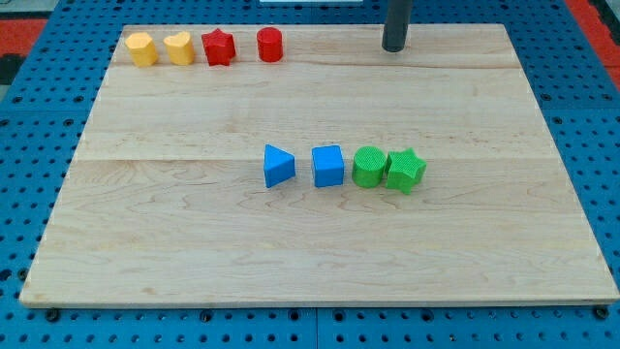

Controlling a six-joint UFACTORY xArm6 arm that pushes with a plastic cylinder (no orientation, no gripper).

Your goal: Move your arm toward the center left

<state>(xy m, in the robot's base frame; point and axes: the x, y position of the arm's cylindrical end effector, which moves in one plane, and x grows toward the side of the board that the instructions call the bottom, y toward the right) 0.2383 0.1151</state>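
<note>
My tip (394,47) rests on the wooden board (194,252) near the view's top edge, right of centre. It touches no block. A row of blocks sits mid-board: a blue triangle (278,167), a blue cube (328,166), a green cylinder (368,167) and a green star (406,171), the two green ones touching. Along the top left lie a yellow hexagon (142,48), a yellow heart (178,47), a red star (219,46) and a red cylinder (269,45). The red cylinder is the block nearest my tip, well to its left.
The board lies on a blue pegboard surface (39,116) that surrounds it on all sides. A red strip (596,19) shows at the view's top right corner.
</note>
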